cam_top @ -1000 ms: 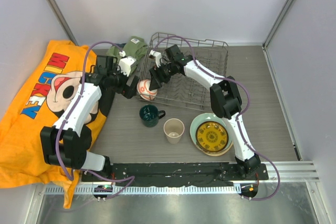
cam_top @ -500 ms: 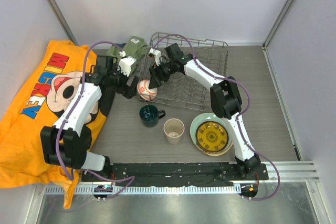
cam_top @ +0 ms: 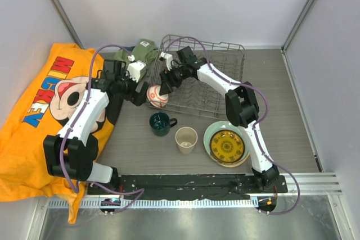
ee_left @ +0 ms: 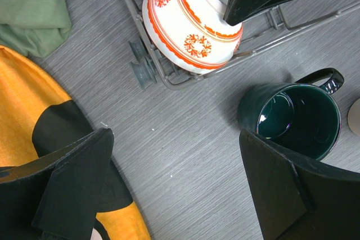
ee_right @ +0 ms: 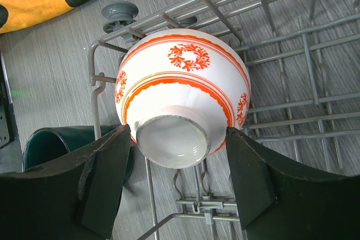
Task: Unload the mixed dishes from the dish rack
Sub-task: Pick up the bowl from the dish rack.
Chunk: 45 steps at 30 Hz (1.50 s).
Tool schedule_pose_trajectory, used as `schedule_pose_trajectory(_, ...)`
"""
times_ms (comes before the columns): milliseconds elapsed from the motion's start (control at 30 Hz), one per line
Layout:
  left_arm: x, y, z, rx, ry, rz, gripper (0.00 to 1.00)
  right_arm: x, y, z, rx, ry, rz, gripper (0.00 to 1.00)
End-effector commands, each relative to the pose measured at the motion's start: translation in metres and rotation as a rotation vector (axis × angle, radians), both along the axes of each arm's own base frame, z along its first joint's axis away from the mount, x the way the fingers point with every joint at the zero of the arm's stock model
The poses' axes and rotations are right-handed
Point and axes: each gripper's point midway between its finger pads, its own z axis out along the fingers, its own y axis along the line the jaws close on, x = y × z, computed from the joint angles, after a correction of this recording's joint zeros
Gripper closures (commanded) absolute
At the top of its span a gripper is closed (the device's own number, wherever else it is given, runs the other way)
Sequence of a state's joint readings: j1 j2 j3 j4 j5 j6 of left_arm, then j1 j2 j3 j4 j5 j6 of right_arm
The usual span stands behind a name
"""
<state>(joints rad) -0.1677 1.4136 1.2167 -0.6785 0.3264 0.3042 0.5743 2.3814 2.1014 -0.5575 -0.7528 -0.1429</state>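
White shells and black joints mark both the left arm (cam_top: pixel 90 111) at 8 o'clock and the right arm (cam_top: pixel 216 80) at 4; purple cables (cam_top: pixel 112 46) loop along each, and the fingers (ee_left: pixel 73 189) are matte black wedges.

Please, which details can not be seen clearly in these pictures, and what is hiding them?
1. Inside of the bowl: every view; it lies upturned in the dish rack, showing only its outside.
2. Whether the right gripper pinches the bowl's foot: right wrist view, gaps too narrow; top view, too small.
3. The beige cup: left wrist view, cut off by the right edge.
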Motion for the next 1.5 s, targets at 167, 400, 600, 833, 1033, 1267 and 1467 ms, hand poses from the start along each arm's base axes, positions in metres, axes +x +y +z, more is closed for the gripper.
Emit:
schedule_pose_trajectory(167,0.005,-0.001,0.001,-0.011,-0.02,-0.017,0.0,0.0,0.009,0.028,0.047,-0.048,0.02,0.29)
schedule_pose_trajectory(400,0.004,0.0,0.002,-0.014,-0.02,-0.018,0.0,-0.003,0.009,0.024,0.044,-0.033,0.025,0.3)
schedule_pose_trajectory(600,0.004,0.001,0.003,-0.013,-0.023,-0.014,0.0,-0.008,0.009,0.02,0.039,-0.023,0.035,0.3)
schedule_pose_trajectory(833,0.003,0.001,0.003,-0.013,-0.022,-0.012,0.0,-0.011,0.01,0.018,0.035,-0.021,0.04,0.34)
schedule_pose_trajectory(1033,0.003,0.001,0.002,-0.016,-0.019,-0.014,0.01,-0.013,0.009,0.015,0.028,-0.017,0.041,0.36)
schedule_pose_trajectory(1267,0.001,0.001,0.0,-0.017,-0.013,-0.015,0.0,-0.014,0.01,0.012,0.024,-0.017,0.042,0.36)
schedule_pose_trajectory(1467,0.001,0.002,-0.001,-0.016,-0.014,-0.015,0.0,-0.016,0.012,0.01,0.022,-0.013,0.044,0.35)
